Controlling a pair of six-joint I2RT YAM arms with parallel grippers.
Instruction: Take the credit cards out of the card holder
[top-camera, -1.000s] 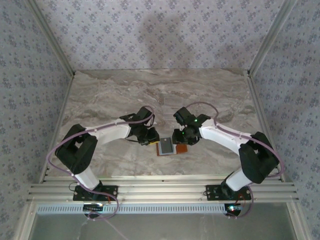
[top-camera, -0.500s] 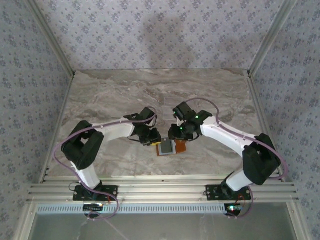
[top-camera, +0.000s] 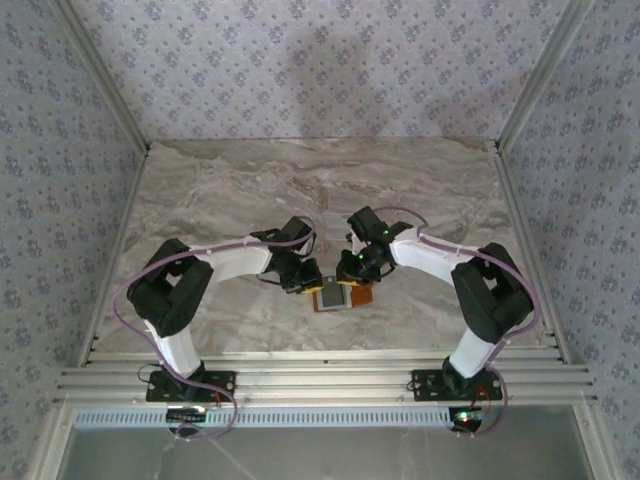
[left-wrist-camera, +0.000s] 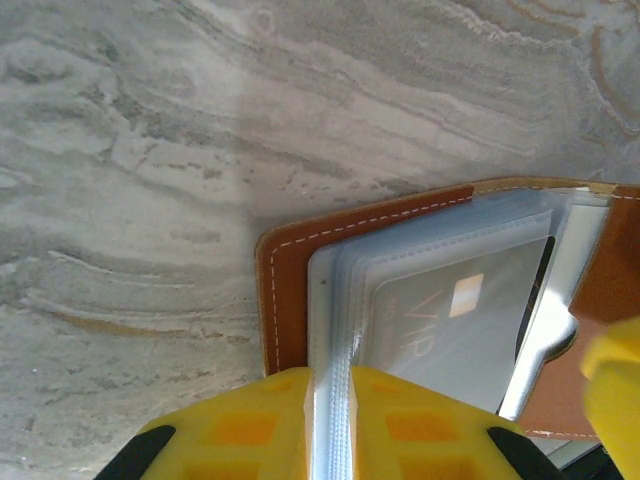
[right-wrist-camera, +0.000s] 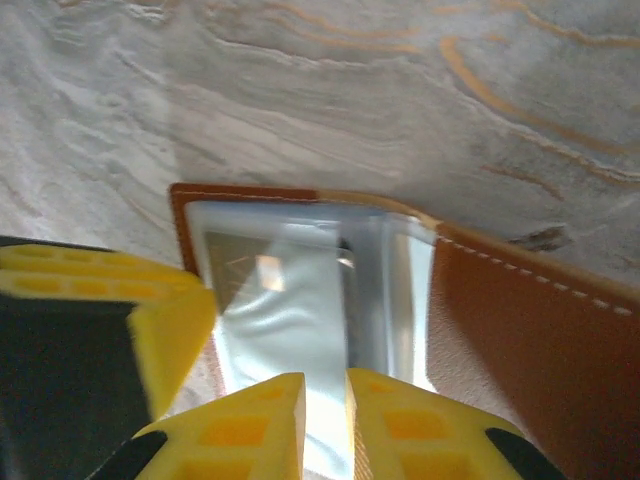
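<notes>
Card holder (top-camera: 340, 296) lies open on the marble table (top-camera: 220, 190), close to the front edge, between your two arms. Your left gripper (left-wrist-camera: 330, 405) is part open around the clear sleeve stack (left-wrist-camera: 335, 300) at the holder's stitched brown edge. Your right gripper (right-wrist-camera: 325, 420) is closing on a pale sheet (right-wrist-camera: 285, 330) of the holder from the opposite side; sleeve or card, can't tell at that angle. One credit card (left-wrist-camera: 455, 320) sits inside a sleeve.

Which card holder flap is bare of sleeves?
The flap on the right arm side: bare brown leather, while clear sleeves cover the other.
</notes>
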